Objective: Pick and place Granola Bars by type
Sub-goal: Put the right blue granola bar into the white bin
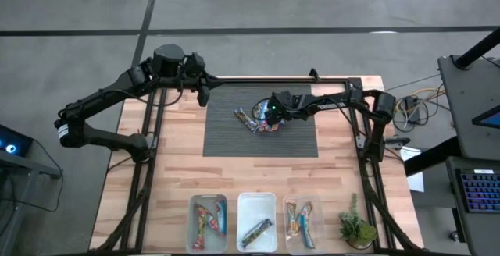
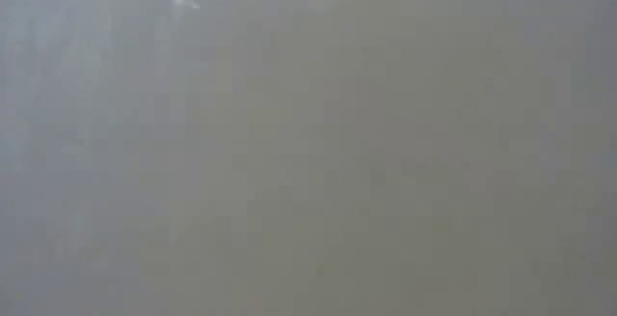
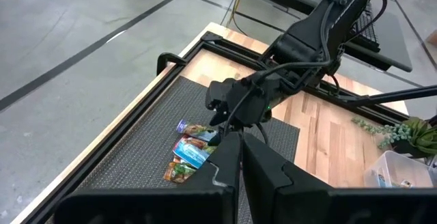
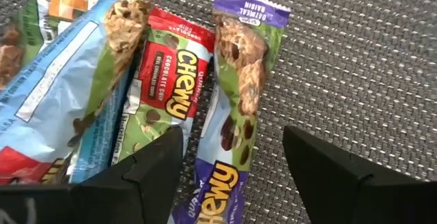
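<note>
- Wooden table (image 1: 176,170), dark mat (image 1: 226,135) at far centre; three clear bins (image 1: 256,203) near edge.
- Right gripper (image 4: 232,159) spread over purple oatmeal-raisin bar (image 4: 239,87) in mat's granola bars pile (image 1: 254,121).
- Left gripper (image 3: 240,157) pressed together, parked far left.
- Risk: touching red chocolate-chip bar (image 4: 167,80) gets dragged along.

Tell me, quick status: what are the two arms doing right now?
Right gripper open, straddling the purple-wrapped granola bar on the mat. Left gripper shut, waiting at the mat's far corner. Red bar crowding alongside.
</note>
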{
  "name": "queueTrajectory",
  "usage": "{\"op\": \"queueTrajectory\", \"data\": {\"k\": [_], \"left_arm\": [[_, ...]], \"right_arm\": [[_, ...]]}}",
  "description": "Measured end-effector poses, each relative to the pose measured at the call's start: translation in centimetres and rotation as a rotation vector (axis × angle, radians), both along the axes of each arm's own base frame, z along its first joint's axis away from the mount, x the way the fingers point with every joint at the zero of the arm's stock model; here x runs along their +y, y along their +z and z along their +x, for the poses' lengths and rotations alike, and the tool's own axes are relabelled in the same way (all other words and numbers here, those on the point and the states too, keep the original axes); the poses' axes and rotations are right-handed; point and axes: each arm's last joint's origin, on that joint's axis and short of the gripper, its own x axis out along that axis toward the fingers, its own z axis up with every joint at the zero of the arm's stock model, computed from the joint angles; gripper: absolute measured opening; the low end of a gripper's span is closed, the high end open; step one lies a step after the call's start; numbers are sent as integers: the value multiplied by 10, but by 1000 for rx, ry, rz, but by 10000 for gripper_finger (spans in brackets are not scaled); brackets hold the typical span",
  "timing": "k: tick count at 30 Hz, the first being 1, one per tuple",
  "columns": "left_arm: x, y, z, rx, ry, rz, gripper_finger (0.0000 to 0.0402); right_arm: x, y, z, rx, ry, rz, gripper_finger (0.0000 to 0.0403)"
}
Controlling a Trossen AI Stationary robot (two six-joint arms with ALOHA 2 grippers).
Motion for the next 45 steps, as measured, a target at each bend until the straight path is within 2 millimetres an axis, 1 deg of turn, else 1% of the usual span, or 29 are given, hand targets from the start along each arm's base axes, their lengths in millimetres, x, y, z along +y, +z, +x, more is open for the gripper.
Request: {"op": "queueTrajectory", "data": {"k": [8, 11, 15, 24, 28, 36, 41, 45], "left_arm": [[0, 0, 0, 0, 1, -1, 0], [0, 0, 0, -1, 2, -4, 0], [0, 0, 0, -2, 3, -6, 0], [0, 0, 0, -3, 4, -8, 0], [0, 0, 0, -3, 5, -9, 0], [0, 0, 0, -4, 5, -11, 0], [0, 0, 0, -4, 7, -14, 0], [0, 0, 0, -4, 7, -14, 0]], "right_arm": [[0, 0, 0, -5, -20, -2, 242], [0, 0, 0, -4, -20, -1, 235], [0, 0, 0, -3, -20, -1, 210], [0, 0, 0, -1, -15, 2, 139], [0, 0, 0, -1, -15, 2, 116], [0, 0, 0, -1, -15, 3, 83], [0, 0, -1, -2, -15, 2, 69], [0, 5, -1, -4, -15, 2, 62]]}}
